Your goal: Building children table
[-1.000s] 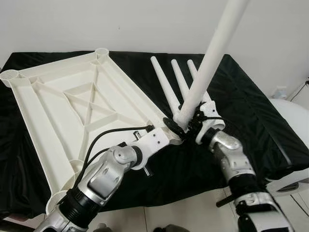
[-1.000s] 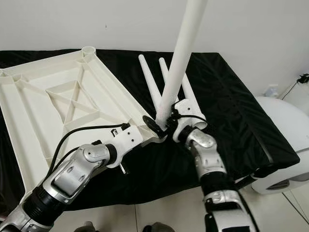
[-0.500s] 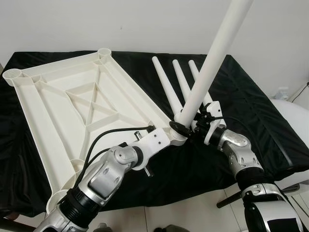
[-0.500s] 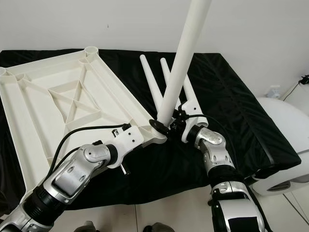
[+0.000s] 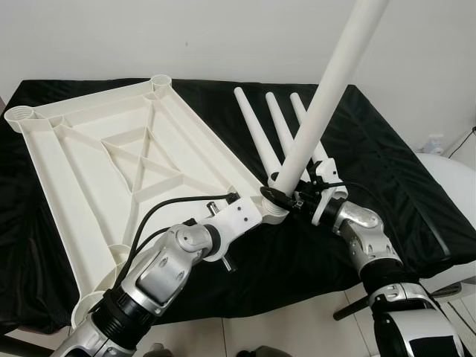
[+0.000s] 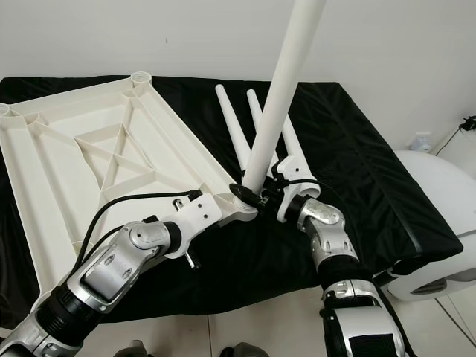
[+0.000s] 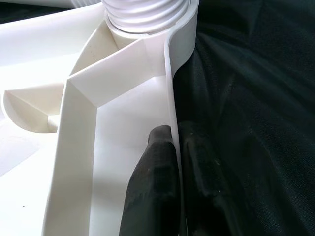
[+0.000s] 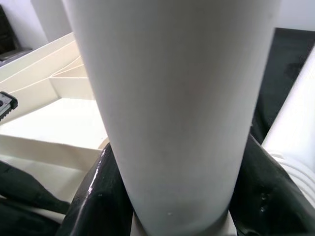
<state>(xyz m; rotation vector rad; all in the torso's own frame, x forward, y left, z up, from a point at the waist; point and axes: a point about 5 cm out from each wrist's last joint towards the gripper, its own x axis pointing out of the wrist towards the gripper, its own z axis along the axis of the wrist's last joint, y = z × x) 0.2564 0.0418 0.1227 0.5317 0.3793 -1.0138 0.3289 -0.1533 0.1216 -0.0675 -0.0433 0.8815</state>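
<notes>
1. We pinch the rim of the upturned white tabletop point(image 5: 111, 156), lying on the black cloth point(image 5: 387, 156), between our left gripper's point(image 7: 172, 147) fingers.
2. Our right gripper point(image 5: 294, 199) clamps the white leg point(image 5: 327, 93), which stands tilted at the tabletop's near corner socket point(image 7: 147, 12).
3. Three spare legs point(image 5: 256, 130) lie just beyond.

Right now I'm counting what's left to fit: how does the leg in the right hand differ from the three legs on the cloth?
The held leg stands steeply, its base at the tabletop's near corner socket; the three loose legs lie flat on the black cloth. The right hand grips the held leg near its base, while nothing touches the loose legs. The left hand clamps the tabletop's rim. All four legs are white and tapered.
</notes>
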